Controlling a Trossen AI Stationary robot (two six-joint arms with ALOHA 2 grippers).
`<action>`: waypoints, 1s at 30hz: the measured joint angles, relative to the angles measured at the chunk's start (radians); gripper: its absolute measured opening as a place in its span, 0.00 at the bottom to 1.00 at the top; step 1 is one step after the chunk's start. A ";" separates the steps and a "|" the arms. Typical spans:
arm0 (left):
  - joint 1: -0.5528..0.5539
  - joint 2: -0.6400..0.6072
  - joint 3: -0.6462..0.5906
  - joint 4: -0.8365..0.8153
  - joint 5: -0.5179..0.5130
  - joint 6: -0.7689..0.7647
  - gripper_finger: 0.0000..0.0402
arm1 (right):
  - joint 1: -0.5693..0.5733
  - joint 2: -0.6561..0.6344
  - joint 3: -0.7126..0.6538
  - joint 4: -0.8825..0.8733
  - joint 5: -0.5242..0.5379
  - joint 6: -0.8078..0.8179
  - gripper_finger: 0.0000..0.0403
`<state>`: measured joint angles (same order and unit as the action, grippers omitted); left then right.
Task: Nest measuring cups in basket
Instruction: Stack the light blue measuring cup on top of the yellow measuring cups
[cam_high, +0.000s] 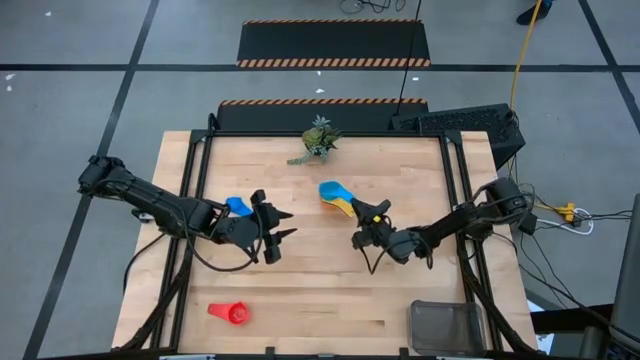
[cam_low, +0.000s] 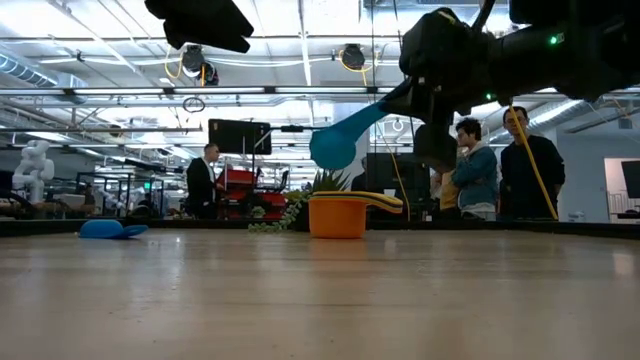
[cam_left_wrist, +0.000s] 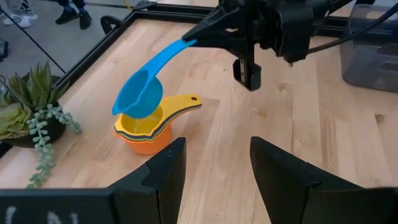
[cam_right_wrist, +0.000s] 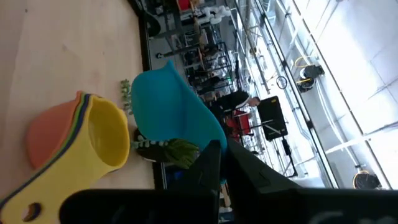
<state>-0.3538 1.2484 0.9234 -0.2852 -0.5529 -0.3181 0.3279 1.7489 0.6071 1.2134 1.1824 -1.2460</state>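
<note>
Centre of the high view: a light blue cup (cam_high: 328, 189) over a stack with yellow (cam_left_wrist: 163, 116) above orange (cam_left_wrist: 146, 142); left of centre a darker blue cup (cam_high: 237, 206); lower left a red cup (cam_high: 229, 313); lower right a dark grey basket (cam_high: 447, 326); pale wood table (cam_high: 310, 290)

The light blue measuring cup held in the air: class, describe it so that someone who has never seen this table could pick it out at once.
Start at the small plant at the table's far edge, then come nearer to the stack of nested cups, yellow on top and orange outermost. Just above that stack hangs the light blue cup, gripped by its handle in the right gripper. Unlike the dark blue cup and the red cup, it is off the table.
</note>
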 joint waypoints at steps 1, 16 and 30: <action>0.000 0.000 0.000 0.000 0.000 0.000 0.45 | 0.000 0.015 0.000 0.027 0.000 -0.007 0.00; 0.000 0.000 0.000 0.000 0.000 0.002 0.45 | -0.027 0.126 0.000 0.144 -0.004 -0.081 0.00; 0.000 0.000 0.000 0.002 -0.006 0.009 0.45 | -0.050 0.126 0.000 0.001 -0.008 0.000 0.00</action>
<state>-0.3538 1.2484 0.9234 -0.2836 -0.5591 -0.3088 0.2775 1.8748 0.6075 1.2148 1.1744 -1.2456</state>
